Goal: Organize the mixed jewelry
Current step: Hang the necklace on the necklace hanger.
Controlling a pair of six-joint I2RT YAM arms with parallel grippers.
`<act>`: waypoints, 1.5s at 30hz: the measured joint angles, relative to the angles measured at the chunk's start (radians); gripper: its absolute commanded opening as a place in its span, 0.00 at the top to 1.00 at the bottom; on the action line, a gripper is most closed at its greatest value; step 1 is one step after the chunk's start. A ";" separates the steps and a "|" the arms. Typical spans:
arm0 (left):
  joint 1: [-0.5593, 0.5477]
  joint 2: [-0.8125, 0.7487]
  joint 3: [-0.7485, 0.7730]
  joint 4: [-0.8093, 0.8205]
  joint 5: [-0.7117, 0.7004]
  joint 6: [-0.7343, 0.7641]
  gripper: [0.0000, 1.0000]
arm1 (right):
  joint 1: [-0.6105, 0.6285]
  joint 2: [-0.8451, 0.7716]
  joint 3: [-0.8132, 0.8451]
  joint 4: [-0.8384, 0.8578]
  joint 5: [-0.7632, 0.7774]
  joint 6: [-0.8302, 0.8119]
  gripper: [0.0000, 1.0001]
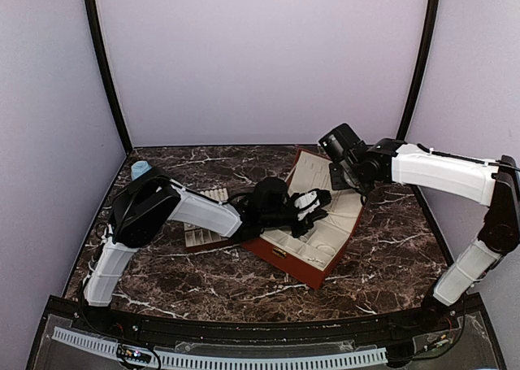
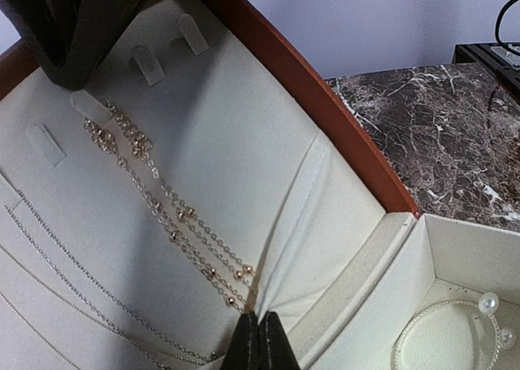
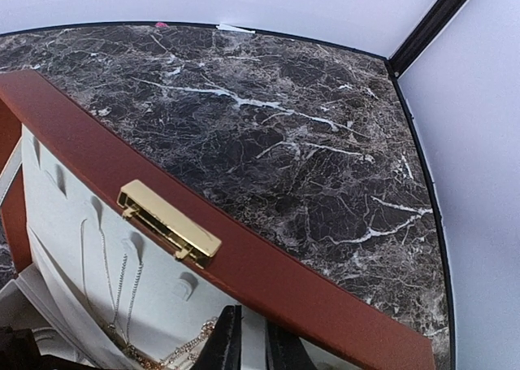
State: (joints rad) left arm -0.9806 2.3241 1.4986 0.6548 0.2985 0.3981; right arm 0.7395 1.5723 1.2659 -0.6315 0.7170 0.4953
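Observation:
The red-brown hinged box lies open mid-table, its cream-lined lid standing up. In the left wrist view a gold beaded chain hangs from a hook on the lid lining, with thin silver chains to its left. My left gripper is shut at the gold chain's lower end, where it meets the lid pocket's edge. My right gripper sits against the lid's inside just under its rim, fingers a narrow gap apart with nothing seen between them. The gold chain and silver chains also show there.
A blue cup stands at the far left. A flat compartment tray lies behind my left arm. A gold clasp sits on the lid rim. A pearl piece and a pale hoop lie in the box base.

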 measured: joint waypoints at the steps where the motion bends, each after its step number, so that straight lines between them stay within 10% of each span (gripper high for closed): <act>1: 0.000 0.000 0.000 0.000 0.000 0.000 1.00 | 0.000 -0.001 0.000 0.001 -0.003 0.000 0.86; 19: -0.005 0.001 0.003 0.017 -0.031 -0.007 0.99 | -0.016 -0.225 -0.027 0.087 -0.294 -0.040 0.66; 45: -0.014 -0.083 -0.114 0.103 -0.034 -0.018 0.58 | -0.041 -0.390 -0.148 0.212 -0.420 -0.080 0.61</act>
State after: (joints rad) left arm -0.9951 2.2410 1.3842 0.7582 0.2649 0.3805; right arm 0.6983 1.1820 1.1175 -0.4194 0.2970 0.4152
